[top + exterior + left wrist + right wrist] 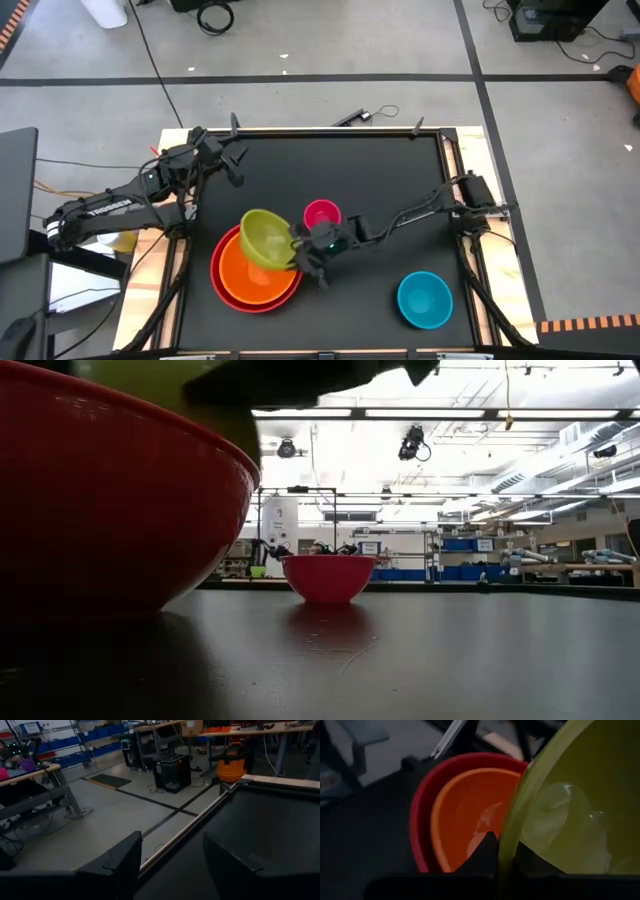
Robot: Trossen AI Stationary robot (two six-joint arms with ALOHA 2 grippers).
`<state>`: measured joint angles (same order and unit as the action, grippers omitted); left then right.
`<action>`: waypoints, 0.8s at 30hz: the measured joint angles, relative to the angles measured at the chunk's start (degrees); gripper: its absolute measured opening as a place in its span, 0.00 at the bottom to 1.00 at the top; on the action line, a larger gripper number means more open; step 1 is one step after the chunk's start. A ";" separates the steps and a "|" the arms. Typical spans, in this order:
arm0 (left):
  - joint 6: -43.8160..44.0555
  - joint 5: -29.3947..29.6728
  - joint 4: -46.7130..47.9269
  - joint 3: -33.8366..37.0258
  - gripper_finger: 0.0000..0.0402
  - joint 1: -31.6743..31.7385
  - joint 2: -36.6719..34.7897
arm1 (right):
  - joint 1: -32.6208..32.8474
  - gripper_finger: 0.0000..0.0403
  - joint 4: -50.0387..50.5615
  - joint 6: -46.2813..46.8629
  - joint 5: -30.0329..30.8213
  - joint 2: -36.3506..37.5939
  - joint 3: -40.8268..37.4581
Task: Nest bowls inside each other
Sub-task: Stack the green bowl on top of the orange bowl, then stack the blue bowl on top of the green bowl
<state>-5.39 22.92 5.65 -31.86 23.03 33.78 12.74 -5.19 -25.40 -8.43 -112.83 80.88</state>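
The orange bowl (258, 278) sits inside the red bowl (222, 280) at the table's near left. Above their far right side the yellow-green bowl (264, 238) hangs tilted, with my right gripper (300, 250) shut on its rim. The pink bowl (321, 214) stands upright on the table just beyond that gripper. At the near right, the blue bowl (424, 299) also stands upright on the table. My left gripper (236, 160) waits open over the table's far left corner with nothing between its fingers (120, 865). My right gripper holds the yellow-green bowl by its rim (507, 837), one finger outside the wall (485, 851) and the other inside, showing through it. The fingers come from the table's right, slanting slightly down. The bowl is lifted clear and tipped on edge above the orange bowl (470, 815).
In the low view the red bowl (110, 500) fills the left and the pink bowl (328, 577) stands mid-table. The table's raised wooden edge (185, 832) runs past my left gripper. Bare black tabletop (350, 170) lies across the far half.
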 joint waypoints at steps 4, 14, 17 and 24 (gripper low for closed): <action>-0.22 0.00 -1.14 0.00 0.54 -0.01 -0.02 | 1.26 0.11 6.12 -1.65 1.53 -3.50 6.23; 1.63 -0.02 3.77 0.00 0.54 -0.36 -0.02 | 1.75 0.54 26.49 10.52 12.68 -0.89 15.62; 3.20 -0.02 7.04 0.00 0.54 -0.88 -0.02 | 1.80 0.59 32.89 16.95 23.82 2.94 15.68; 9.04 -1.10 10.33 0.00 0.54 -1.15 -0.02 | 1.57 0.56 56.46 37.60 37.56 10.48 15.63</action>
<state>3.65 21.81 15.98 -31.86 21.89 33.76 14.32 51.28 12.20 29.14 -102.35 96.51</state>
